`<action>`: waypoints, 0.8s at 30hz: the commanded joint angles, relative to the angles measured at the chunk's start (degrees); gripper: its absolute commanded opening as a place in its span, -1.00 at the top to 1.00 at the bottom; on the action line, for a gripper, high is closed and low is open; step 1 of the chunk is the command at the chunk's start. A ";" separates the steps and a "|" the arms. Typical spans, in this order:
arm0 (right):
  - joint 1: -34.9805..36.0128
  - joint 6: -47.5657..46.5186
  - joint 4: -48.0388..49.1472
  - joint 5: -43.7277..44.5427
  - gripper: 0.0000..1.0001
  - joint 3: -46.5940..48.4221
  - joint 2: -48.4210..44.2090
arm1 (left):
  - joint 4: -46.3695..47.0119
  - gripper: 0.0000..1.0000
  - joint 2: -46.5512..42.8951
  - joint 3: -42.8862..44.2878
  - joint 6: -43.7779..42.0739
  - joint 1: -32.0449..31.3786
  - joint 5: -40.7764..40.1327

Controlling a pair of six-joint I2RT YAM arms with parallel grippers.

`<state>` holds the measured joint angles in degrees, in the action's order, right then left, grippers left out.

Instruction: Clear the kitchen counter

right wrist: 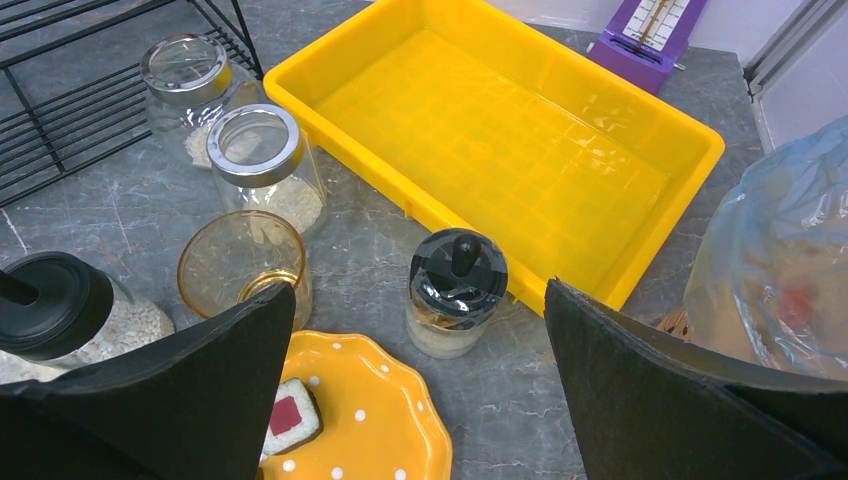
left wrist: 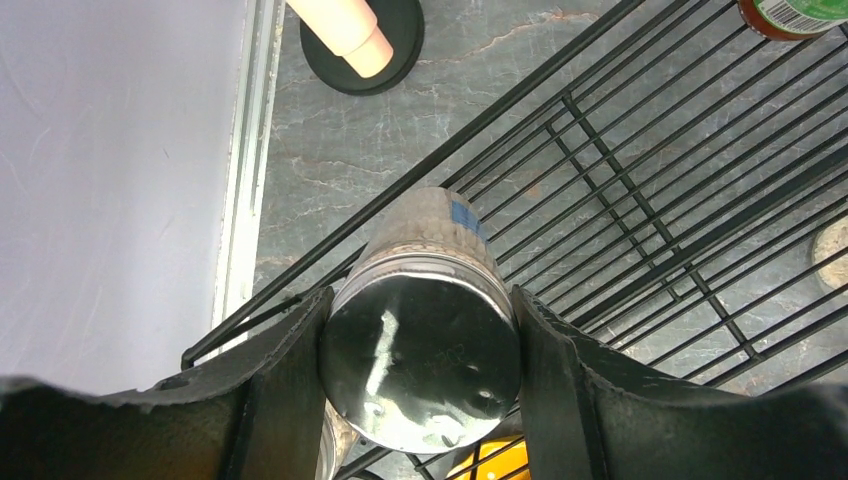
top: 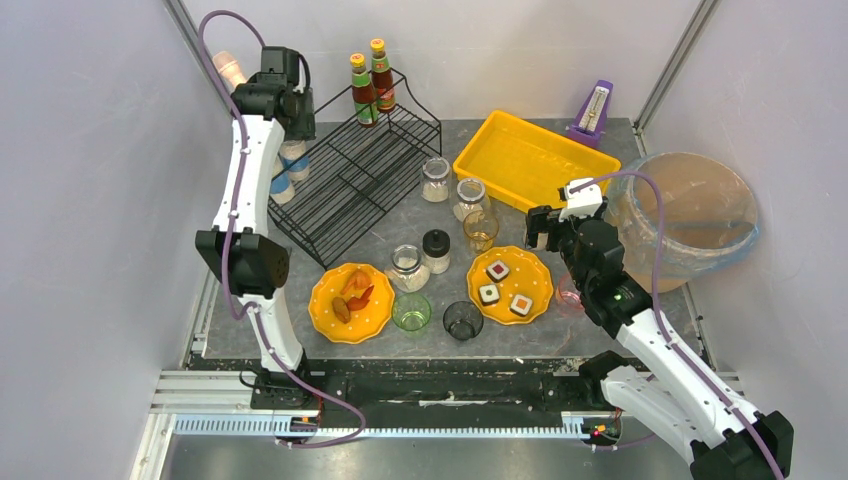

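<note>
Left end effector [left wrist: 420, 395] clamps a glass jar [left wrist: 428, 260].

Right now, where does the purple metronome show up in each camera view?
Top external: the purple metronome stands at the far edge, just behind the yellow tray.
Left wrist: not in it.
Right wrist: at the top edge, right of centre, behind the tray.
Shared landmark: the black wire rack, visible in all three views.

Bright even overhead light, soft shadows; glare on jar [left wrist: 420, 365] lid, sheen on yellow tray [right wrist: 520, 150]
</note>
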<state>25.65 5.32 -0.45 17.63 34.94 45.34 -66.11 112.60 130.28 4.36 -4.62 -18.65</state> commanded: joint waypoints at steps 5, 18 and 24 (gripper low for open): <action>0.16 0.12 2.03 -0.26 -0.96 0.92 0.18 | 0.98 -0.47 0.30 2.87 3.10 1.23 2.60; 0.15 0.13 2.04 -0.52 -0.96 1.05 0.32 | 0.80 0.12 -0.66 3.19 6.77 3.57 6.61; 0.18 0.26 1.94 -0.73 -0.96 1.10 0.44 | 0.62 -0.22 -1.02 3.20 6.55 3.79 6.55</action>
<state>25.65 5.34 -0.45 17.61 34.94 45.50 -65.89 112.79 131.00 8.95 -1.37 -12.86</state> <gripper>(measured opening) 0.979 0.662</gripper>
